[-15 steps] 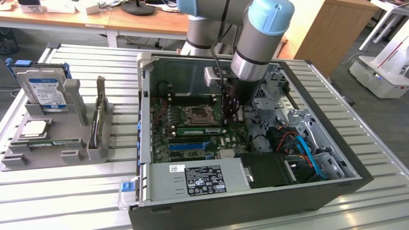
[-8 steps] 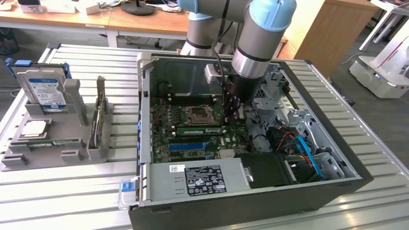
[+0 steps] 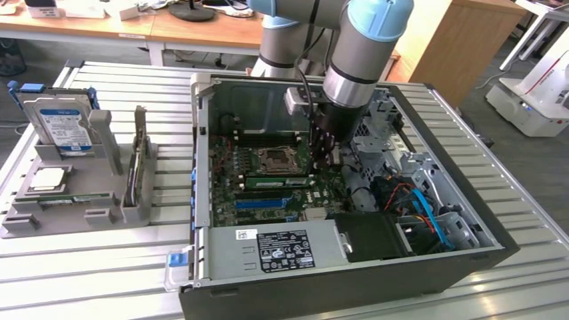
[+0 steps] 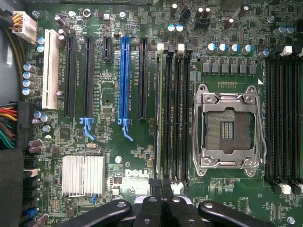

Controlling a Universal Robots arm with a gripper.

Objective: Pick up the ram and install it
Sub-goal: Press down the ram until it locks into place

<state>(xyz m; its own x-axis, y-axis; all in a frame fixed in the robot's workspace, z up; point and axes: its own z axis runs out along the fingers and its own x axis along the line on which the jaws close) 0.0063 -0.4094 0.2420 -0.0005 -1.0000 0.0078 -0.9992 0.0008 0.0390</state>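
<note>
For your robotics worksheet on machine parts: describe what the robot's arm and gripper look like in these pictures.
The arm is built of grey cylindrical tube segments with light blue caps at the joints. A black cable runs down beside its lower segment to a black wrist section. In the wrist view the gripper is black, made of rounded linkage pieces with visible bolt heads.

An open computer case [image 3: 462, 220] on a slatted table [image 3: 106, 267] — grey holder [image 3: 80, 200] beside it.

Grey tubular arm [image 3: 356, 67], light-blue joint caps, black cable alongside; black tool [image 4: 161, 208], glossy curved linkages
</note>
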